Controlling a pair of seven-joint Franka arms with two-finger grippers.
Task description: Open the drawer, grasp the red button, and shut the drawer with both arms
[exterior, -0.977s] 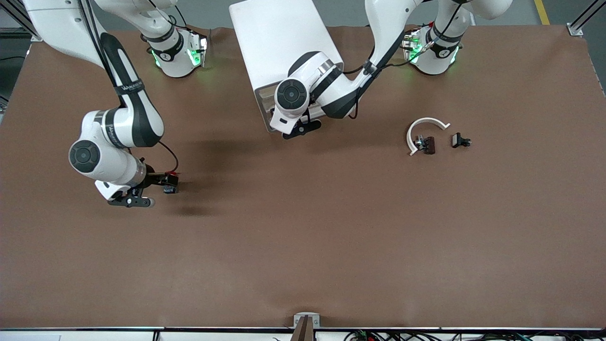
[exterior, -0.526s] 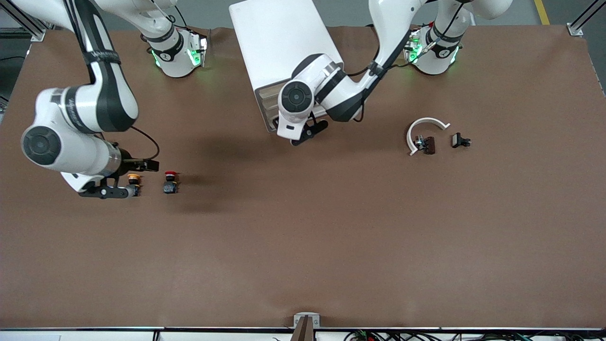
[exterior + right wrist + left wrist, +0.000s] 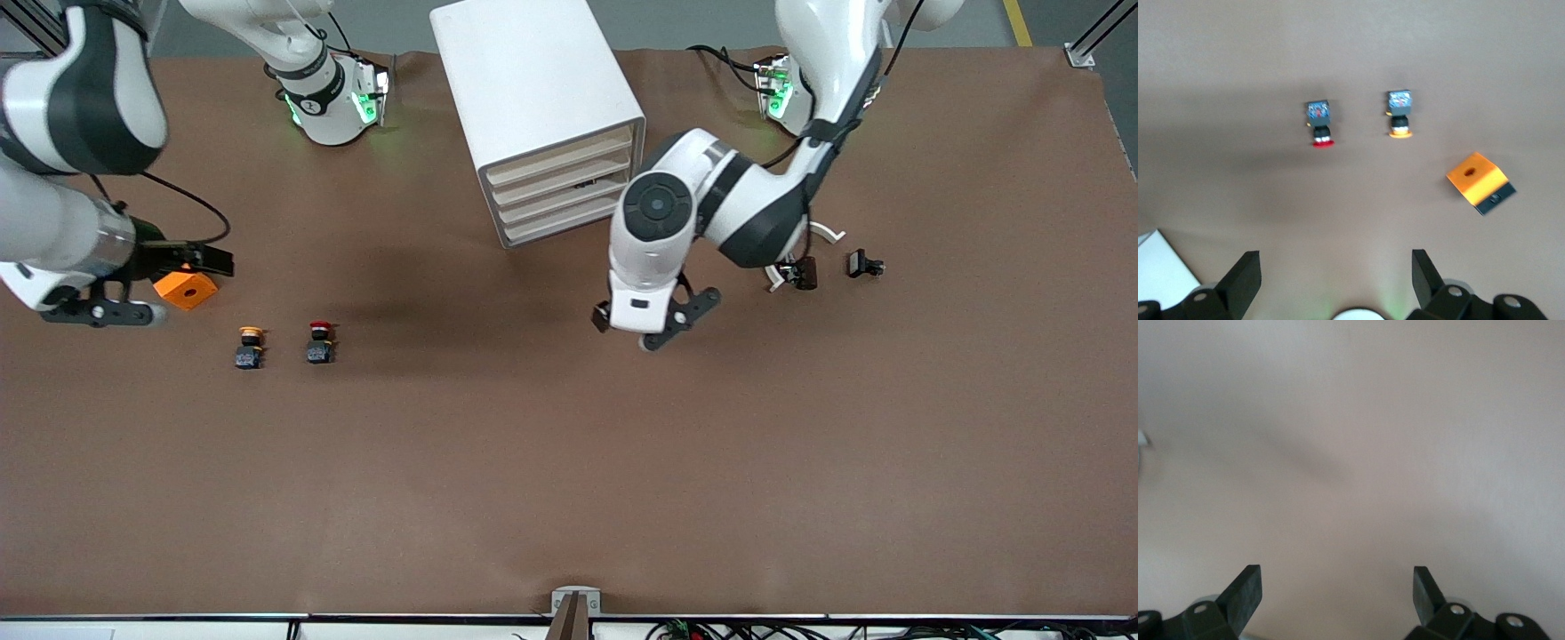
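The button [image 3: 319, 341], red cap on a black body, lies on the brown table toward the right arm's end and also shows in the right wrist view [image 3: 1321, 127]. The white drawer cabinet [image 3: 533, 89] stands between the arm bases, its drawer fronts [image 3: 564, 191] all flush. My right gripper [image 3: 100, 311] hangs open and empty above the table beside the orange box, well apart from the button; its tips [image 3: 1336, 267] frame bare table. My left gripper [image 3: 656, 322] is open and empty over bare table, off the cabinet front [image 3: 1336, 587].
A yellow-capped button [image 3: 249, 347] lies beside the red one [image 3: 1399, 117]. An orange square box with a hole [image 3: 185, 289] sits by the right gripper [image 3: 1478, 180]. A white curved piece [image 3: 827, 233] and small dark parts [image 3: 805, 272] [image 3: 864, 263] lie toward the left arm's end.
The right arm drew away from the red button toward its own end of the table, uncovering the yellow button and orange box. The left arm swung off the drawer front over open table.
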